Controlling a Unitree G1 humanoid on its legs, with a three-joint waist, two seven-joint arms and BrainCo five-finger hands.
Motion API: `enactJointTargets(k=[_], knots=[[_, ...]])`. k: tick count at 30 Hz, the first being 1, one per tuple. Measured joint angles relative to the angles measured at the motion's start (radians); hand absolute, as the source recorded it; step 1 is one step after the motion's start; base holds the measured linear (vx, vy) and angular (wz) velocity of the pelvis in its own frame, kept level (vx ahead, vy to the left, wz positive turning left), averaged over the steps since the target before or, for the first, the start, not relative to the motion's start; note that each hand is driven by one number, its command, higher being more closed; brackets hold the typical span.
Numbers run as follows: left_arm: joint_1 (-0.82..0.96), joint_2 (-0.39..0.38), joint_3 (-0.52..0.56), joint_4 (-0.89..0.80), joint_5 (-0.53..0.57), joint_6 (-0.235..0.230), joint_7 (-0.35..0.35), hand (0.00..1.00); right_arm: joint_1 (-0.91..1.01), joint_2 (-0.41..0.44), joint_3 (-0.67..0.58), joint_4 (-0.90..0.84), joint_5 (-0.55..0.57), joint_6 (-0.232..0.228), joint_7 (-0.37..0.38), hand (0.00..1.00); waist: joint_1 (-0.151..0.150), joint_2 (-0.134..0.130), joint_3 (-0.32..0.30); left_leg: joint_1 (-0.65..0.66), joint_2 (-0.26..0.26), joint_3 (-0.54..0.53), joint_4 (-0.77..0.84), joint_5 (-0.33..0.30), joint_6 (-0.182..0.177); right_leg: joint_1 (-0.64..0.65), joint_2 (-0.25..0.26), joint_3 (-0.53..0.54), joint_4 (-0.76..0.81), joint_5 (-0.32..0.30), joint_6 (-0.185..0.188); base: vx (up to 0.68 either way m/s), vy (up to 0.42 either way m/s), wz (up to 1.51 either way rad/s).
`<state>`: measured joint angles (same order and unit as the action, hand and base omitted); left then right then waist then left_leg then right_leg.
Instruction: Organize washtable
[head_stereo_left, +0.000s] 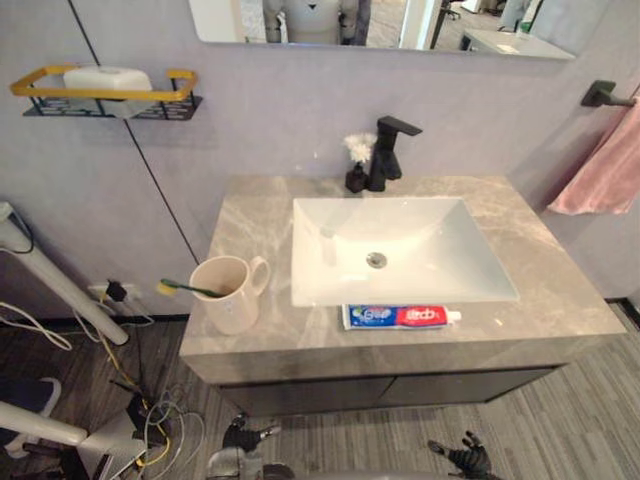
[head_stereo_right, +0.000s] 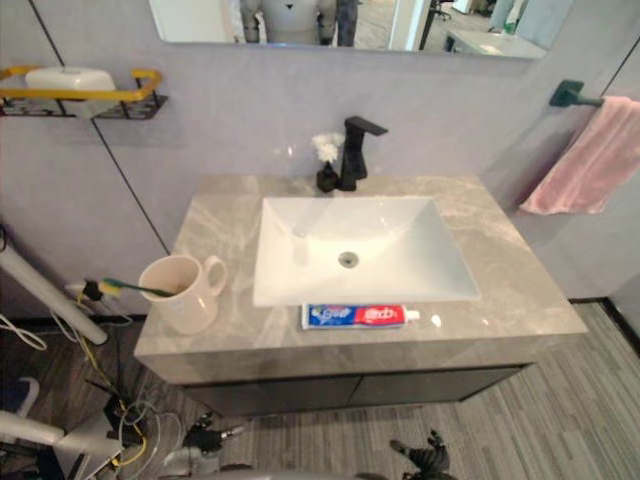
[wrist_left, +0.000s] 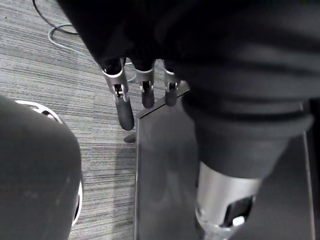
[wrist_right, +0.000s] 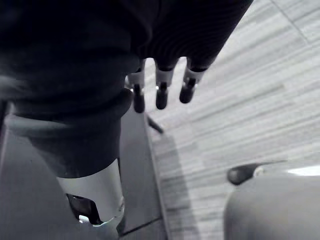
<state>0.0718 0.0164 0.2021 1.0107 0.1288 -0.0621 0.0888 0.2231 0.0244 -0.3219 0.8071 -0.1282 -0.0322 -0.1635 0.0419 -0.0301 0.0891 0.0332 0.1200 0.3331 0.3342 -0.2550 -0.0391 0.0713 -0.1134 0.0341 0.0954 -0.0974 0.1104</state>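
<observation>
Washtable (head_stereo_left: 560, 290): grey marbled top, white basin (head_stereo_left: 450, 262).

Bathroom. Ahead of the left robot hand (head_stereo_left: 245, 437) and right robot hand (head_stereo_left: 465, 460): a table (head_stereo_left: 545, 285) with sink (head_stereo_left: 440, 250) and tap (head_stereo_left: 388, 150), a mirror (head_stereo_left: 300, 20) above, a towel (head_stereo_left: 605, 170), a soap shelf (head_stereo_left: 30, 85), a cup (head_stereo_left: 228, 295) with toothbrush (head_stereo_left: 190, 289), toothpaste (head_stereo_left: 400, 317).
</observation>
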Motion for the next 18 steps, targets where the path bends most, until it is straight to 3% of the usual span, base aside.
enactJointTargets(k=[1, 2, 7, 18], knots=[[0.0, -0.001, 0.0, 0.0, 0.0, 0.0, 0.0, 0.0, 0.0, -0.003, 0.0, 0.005, 0.002, 0.0, 0.004, 0.0, 0.0, 0.002, -0.001, 0.0, -0.001, -0.002, 0.0, 0.0, 0.0, 0.002, -0.001, -0.002, -0.001, 0.0, 0.0, 0.0, 0.0, 0.0], [0.011, 0.004, -0.004, 0.011, 0.0, 0.0, 0.001, 0.0, 0.0, -0.027, 0.025, 0.111, 0.013, -0.002, 0.012, 0.0, 0.002, -0.018, -0.021, 0.083, -0.056, -0.017, -0.16, 0.068, -0.001, 0.048, -0.028, -0.031, -0.047, 0.01, -0.003, 0.0, 0.0, 0.0], [0.011, 0.004, -0.004, 0.011, 0.0, 0.0, 0.001, 0.0, 0.0, -0.027, 0.025, 0.111, 0.016, -0.002, 0.012, 0.0, 0.002, -0.018, -0.021, 0.083, -0.056, -0.017, -0.16, 0.068, -0.001, 0.048, -0.028, -0.031, -0.046, 0.01, -0.003, 0.0, 0.0, 0.0], [0.011, 0.004, 0.005, 0.013, -0.045, 0.001, 0.007, 0.0, -0.012, -0.008, -0.068, 0.149, 0.179, 0.005, 0.009, 0.0, 0.002, -0.016, -0.018, 0.085, -0.053, -0.012, -0.161, 0.068, -0.001, 0.05, -0.026, -0.044, -0.062, 0.023, -0.003, 0.0, 0.0, -0.01]])
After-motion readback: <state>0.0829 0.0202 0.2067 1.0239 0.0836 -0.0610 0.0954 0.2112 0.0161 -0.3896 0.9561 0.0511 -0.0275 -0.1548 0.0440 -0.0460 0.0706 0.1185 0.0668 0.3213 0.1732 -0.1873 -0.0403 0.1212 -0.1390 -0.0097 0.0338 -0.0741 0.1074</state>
